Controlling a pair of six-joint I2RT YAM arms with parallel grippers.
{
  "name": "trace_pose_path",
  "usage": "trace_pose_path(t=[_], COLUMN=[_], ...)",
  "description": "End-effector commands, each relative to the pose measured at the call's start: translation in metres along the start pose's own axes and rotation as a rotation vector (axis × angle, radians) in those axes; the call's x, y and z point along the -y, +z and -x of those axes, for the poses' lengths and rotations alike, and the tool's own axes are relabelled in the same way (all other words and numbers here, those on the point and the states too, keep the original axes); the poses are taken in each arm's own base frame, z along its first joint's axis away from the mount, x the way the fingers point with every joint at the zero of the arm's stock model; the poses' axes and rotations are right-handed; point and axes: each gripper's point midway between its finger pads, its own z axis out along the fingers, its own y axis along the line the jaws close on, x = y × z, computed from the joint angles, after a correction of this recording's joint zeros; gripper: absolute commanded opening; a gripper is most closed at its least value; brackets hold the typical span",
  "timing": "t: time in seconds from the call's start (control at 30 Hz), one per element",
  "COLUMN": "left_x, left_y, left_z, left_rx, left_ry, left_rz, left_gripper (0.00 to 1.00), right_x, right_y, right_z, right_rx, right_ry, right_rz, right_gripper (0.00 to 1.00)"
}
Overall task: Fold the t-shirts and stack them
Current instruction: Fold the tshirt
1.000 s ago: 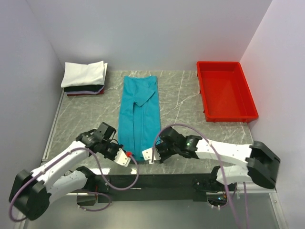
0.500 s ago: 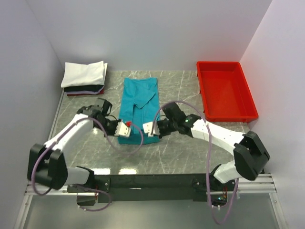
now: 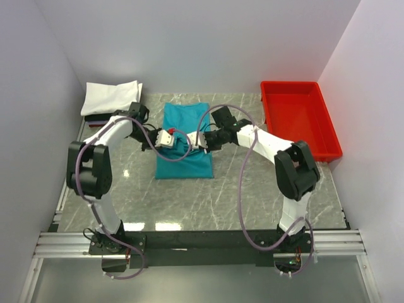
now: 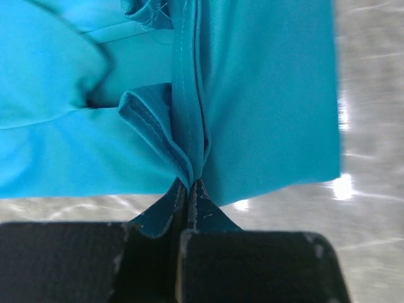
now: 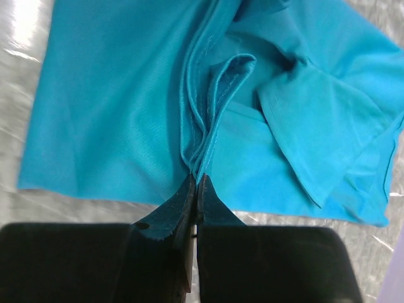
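Observation:
The teal-blue t-shirt (image 3: 184, 158) lies on the table's middle, its near end folded back over the far part. My left gripper (image 3: 169, 138) is shut on the shirt's hem at its left side; the pinched cloth (image 4: 189, 158) shows in the left wrist view. My right gripper (image 3: 198, 139) is shut on the hem at the right side, and the pinched folds (image 5: 205, 139) show in the right wrist view. Both grippers hold the hem above the shirt's middle. A stack with a white t-shirt (image 3: 111, 97) on top of dark and red ones (image 3: 95, 116) sits at the back left.
A red plastic tray (image 3: 298, 120) stands at the back right. White walls close in the left, back and right sides. Cables loop from both arms over the shirt.
Both grippers have carried the shirt's near hem away from the front edge toward the back, folding the long shirt in half. Both arms have stretched out.

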Motion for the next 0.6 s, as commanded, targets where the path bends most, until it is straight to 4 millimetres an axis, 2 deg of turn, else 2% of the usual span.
trace_pose_path(t=[0.0,0.23,0.37,0.43,0.47,0.5,0.57], left_x=[-0.028,-0.062,-0.071,-0.074,-0.076,-0.077,-0.082], left_y=[0.000,0.013,0.017,0.018,0.017,0.016,0.010], left_z=[0.004,-0.011,-0.017,-0.019,-0.019,-0.020,-0.022], left_rx=[0.035,0.027,0.021,0.015,0.013,0.008,-0.003], left_ry=[0.054,0.046,0.029,0.031,0.030,0.017,-0.001], left_rz=[0.018,0.028,0.024,0.030,0.038,0.045,0.069], left_gripper=[0.01,0.01,0.03,0.07,0.16,0.19,0.25], right_x=[0.019,0.039,0.052,0.058,0.059,0.062,0.072], right_y=[-0.002,0.008,0.014,0.019,0.021,0.022,0.021], right_z=[-0.004,-0.033,-0.042,-0.047,-0.047,-0.049,-0.049], right_rx=[0.020,-0.003,-0.009,-0.016,-0.016,-0.019,-0.019], right_ry=[-0.026,-0.008,-0.013,-0.018,-0.012,-0.012,-0.014], right_rz=[0.007,0.025,0.009,-0.008,-0.015,-0.027,-0.060], right_gripper=[0.00,0.00,0.00,0.11,0.17,0.30,0.39])
